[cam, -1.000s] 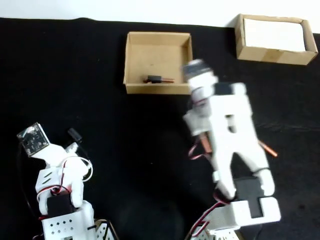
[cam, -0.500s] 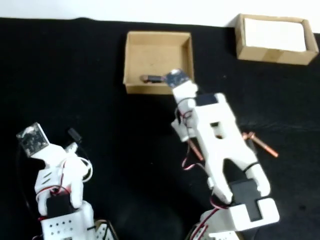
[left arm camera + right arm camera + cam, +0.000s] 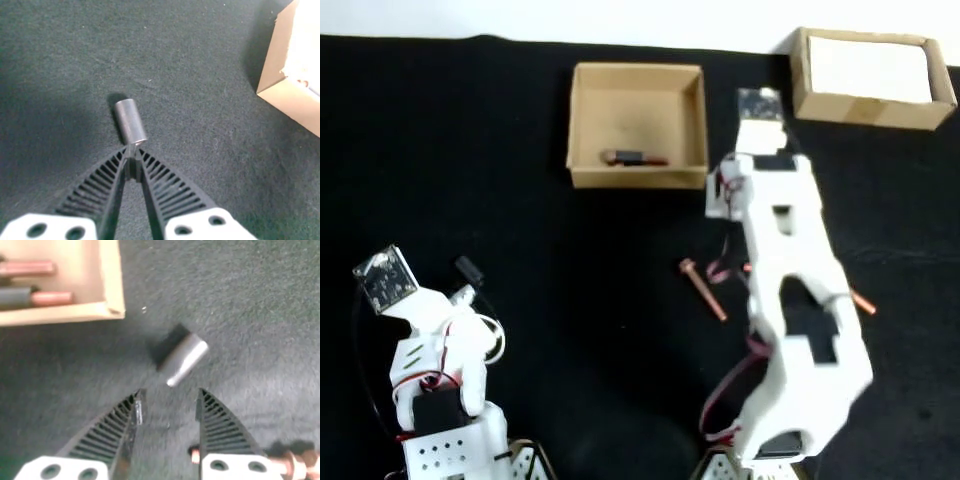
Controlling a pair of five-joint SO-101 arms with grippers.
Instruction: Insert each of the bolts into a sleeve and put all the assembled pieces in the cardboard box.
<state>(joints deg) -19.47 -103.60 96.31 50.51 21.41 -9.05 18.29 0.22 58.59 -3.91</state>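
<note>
Two sleeves lie on the table. I see the first sleeve (image 3: 182, 357) just beyond my right gripper (image 3: 170, 394), its jaws spread, near the cardboard box (image 3: 112, 285). The second sleeve (image 3: 131, 121) lies just beyond my left gripper (image 3: 132, 157), which is clamped closed. A loose bolt (image 3: 703, 290) lies beside the right arm.

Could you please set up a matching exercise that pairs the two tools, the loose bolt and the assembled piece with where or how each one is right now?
Things
1. left tool
2. right tool
3. loose bolt
4. assembled piece

Places or states
A. lying inside the cardboard box
B. open, with a free sleeve lying just ahead of it
C. lying on the black table with no sleeve on it
D. shut and empty, with a sleeve lying just ahead of it

Pairs: 1-D, 2-B, 3-C, 4-A
</note>
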